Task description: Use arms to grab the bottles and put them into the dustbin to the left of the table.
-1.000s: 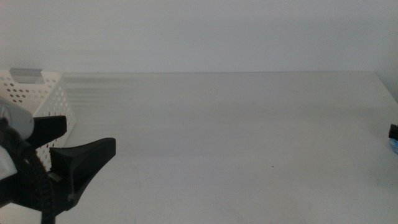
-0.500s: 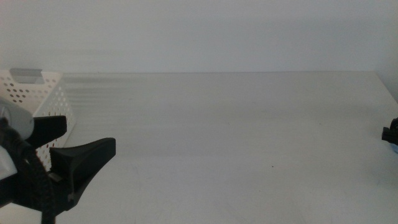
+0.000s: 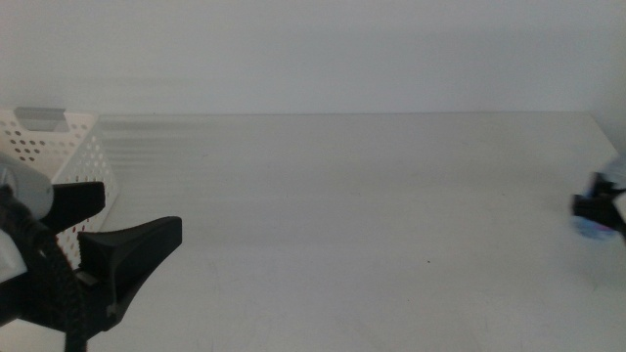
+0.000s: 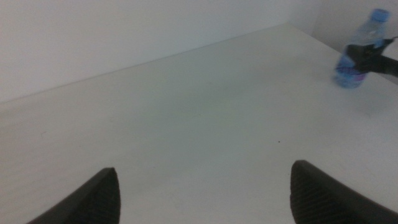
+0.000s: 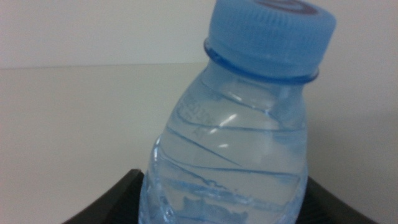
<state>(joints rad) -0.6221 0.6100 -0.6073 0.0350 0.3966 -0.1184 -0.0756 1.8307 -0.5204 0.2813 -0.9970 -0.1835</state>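
Observation:
A small clear water bottle (image 5: 236, 143) with a blue cap fills the right wrist view, slightly tilted, and my right gripper (image 5: 227, 208) is shut on its body. In the middle view that gripper (image 3: 599, 208) comes in at the table's right edge, with the bottle (image 3: 589, 229) showing as a blue smear below it. The left wrist view shows the same bottle (image 4: 360, 46) far across the table. My left gripper (image 3: 142, 210) hangs open and holds nothing at the lower left, beside the white perforated dustbin (image 3: 59, 147). No other bottle is in view.
The white table (image 3: 352, 215) stretches bare between the two arms. The dustbin stands at the table's left end against the pale back wall. The left gripper (image 4: 205, 193) looks out over bare tabletop.
My right gripper has moved leftward into the middle view from the right edge, bringing the water bottle with it. The left arm has stayed still.

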